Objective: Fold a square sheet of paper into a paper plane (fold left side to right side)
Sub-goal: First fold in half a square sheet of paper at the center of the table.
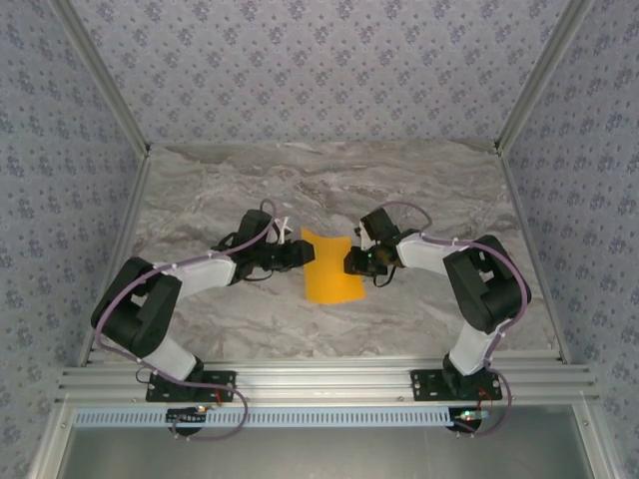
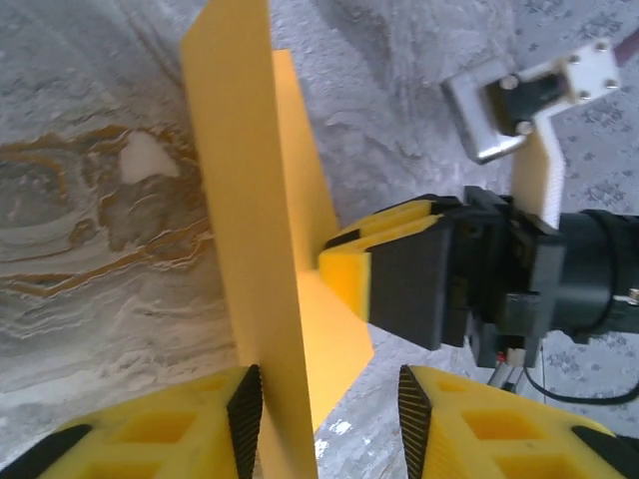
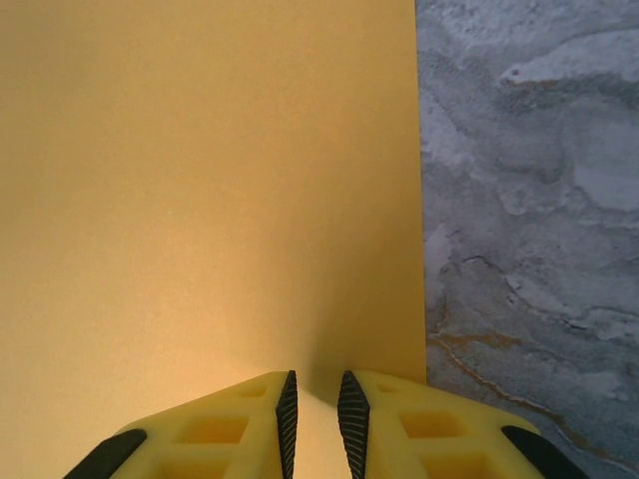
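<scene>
The square sheet of paper (image 1: 331,267) is orange-yellow and lies mid-table, narrower than square, one side folded up. In the left wrist view that raised flap (image 2: 240,200) stands on edge just inside my left gripper's (image 2: 329,399) left pad, and the jaws are wide apart. My left gripper (image 1: 303,252) sits at the paper's left edge. My right gripper (image 1: 351,263) is at its right edge, fingers (image 2: 399,274) resting on the flat lower layer. In the right wrist view the paper (image 3: 200,200) lies under my right gripper (image 3: 317,399), whose pads stand a narrow gap apart with nothing between them.
The grey marbled table (image 1: 329,180) stretches beyond the paper on all sides. Patterned walls (image 1: 319,60) close in the back and both sides. An aluminium rail (image 1: 319,384) carrying both arm bases runs along the near edge.
</scene>
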You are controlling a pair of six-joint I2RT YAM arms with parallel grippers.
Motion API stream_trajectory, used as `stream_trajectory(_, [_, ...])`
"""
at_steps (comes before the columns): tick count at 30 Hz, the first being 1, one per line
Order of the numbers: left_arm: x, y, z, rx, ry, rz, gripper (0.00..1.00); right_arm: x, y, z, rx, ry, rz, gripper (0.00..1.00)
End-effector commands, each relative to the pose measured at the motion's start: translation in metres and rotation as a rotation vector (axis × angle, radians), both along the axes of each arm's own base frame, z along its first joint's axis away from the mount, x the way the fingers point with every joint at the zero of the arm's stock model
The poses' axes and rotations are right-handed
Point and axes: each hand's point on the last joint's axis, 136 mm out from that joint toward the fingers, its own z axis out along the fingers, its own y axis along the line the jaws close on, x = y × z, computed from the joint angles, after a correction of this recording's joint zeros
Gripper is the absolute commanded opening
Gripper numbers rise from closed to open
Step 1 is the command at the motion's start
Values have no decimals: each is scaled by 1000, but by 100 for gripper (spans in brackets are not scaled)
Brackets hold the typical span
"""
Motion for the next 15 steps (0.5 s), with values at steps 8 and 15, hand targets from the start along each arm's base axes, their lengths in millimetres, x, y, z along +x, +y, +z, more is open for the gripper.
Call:
stream_trajectory(8, [3,-33,38,-139,-46,-60,53,-40,-24,-50,-145,126,6,26])
stream_trajectory(15, [15,-48,20,-136,-13,-47,54,-33,-11,-29,-26,57,-19,28])
